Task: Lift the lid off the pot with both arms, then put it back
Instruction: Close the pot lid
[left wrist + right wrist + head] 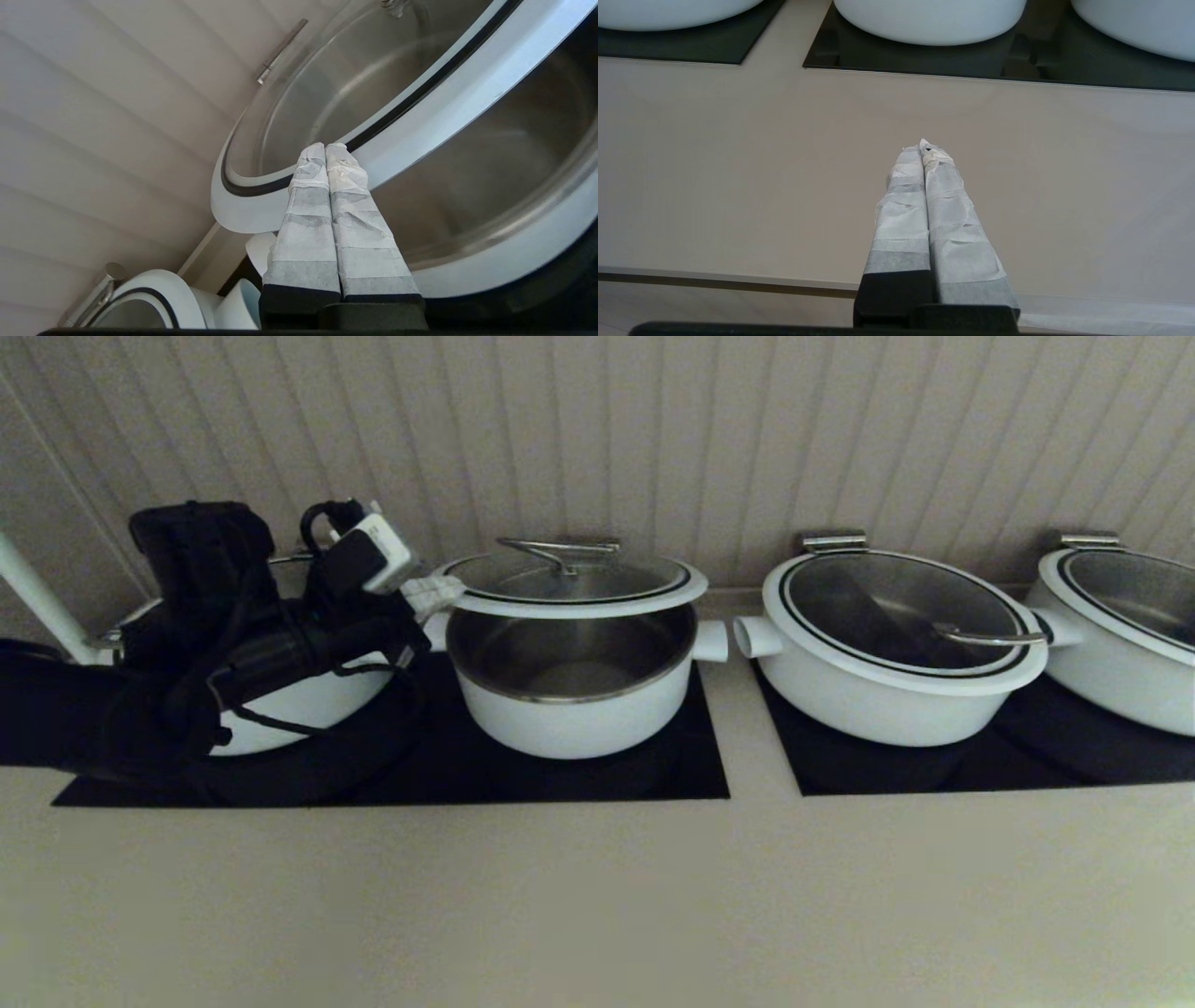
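Observation:
The lid (569, 581) hangs above the deep white pot (569, 719), with an open gap showing the steel inside. Its steel hinge tab is at the back. My left gripper (439, 590) is at the lid's left edge. In the left wrist view its taped fingers (325, 147) are pressed together with nothing between them, and their tips touch the lid's white rim (420, 112), above the pot's rim (514, 261). My right gripper (923, 145) is out of the head view. It is shut and empty over the beige counter near its front edge.
A wider lidded pot (896, 644) stands just right of the deep pot, another (1120, 635) at the far right, and a third (299, 705) behind my left arm. All sit on black cooktop panels (560, 779). Beige counter (597, 896) runs along the front, a ribbed wall behind.

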